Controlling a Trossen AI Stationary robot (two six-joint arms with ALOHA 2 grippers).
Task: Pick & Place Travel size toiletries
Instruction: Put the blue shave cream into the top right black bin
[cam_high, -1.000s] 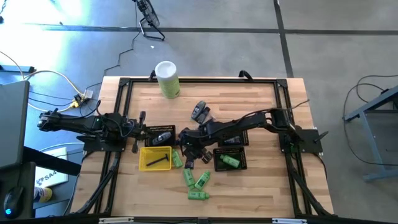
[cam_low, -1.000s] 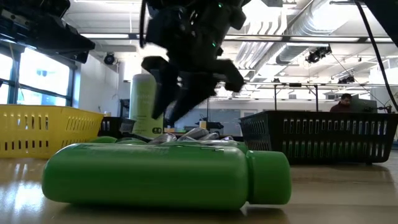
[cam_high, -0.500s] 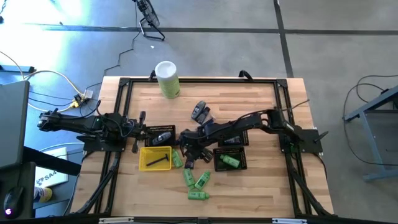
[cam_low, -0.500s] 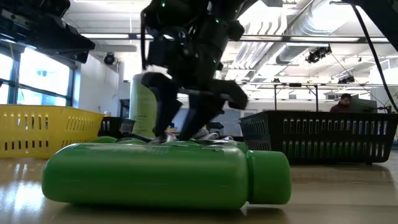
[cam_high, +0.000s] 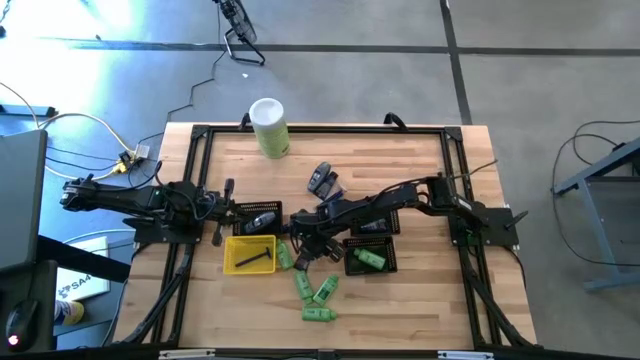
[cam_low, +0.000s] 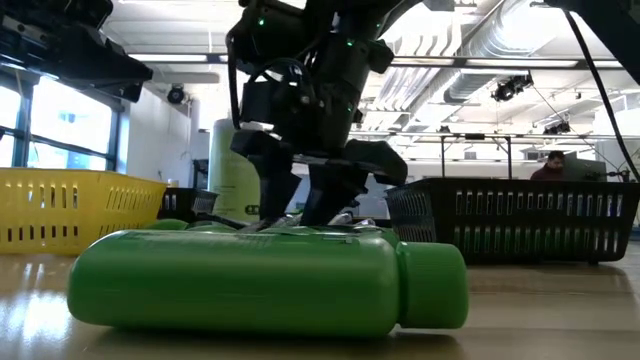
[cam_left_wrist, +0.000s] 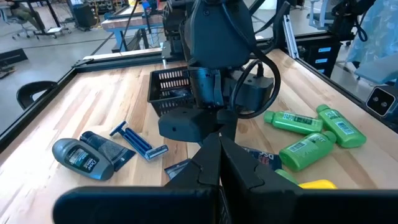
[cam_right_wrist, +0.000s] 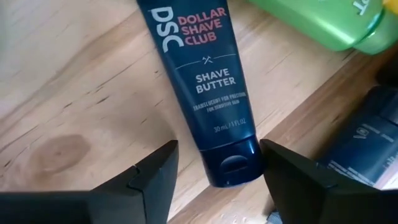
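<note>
A dark blue shave-butter tube (cam_right_wrist: 208, 81) lies flat on the wood, cap toward my right gripper (cam_right_wrist: 217, 149). That gripper is open and points steeply down near the table's middle (cam_high: 308, 248), one finger on each side of the cap end, clear of it. Several green bottles (cam_high: 312, 290) lie on their sides toward the near edge, one (cam_low: 260, 280) right in front of the low camera. My left gripper (cam_high: 228, 197) waits shut at the table's left, holding nothing.
A yellow tray (cam_high: 232, 262) and three black baskets (cam_high: 258, 217) (cam_high: 392, 262) flank the right gripper; one basket holds a green bottle (cam_high: 368, 260). A dark packet (cam_right_wrist: 367, 143) lies beside the tube. A grey tube (cam_left_wrist: 81, 155), a blue razor (cam_left_wrist: 140, 140) and a tall canister (cam_high: 270, 127) sit farther back.
My right gripper has sunk toward the table, its fingers now low behind the foreground green bottle. The tube and bottles have kept their places.
</note>
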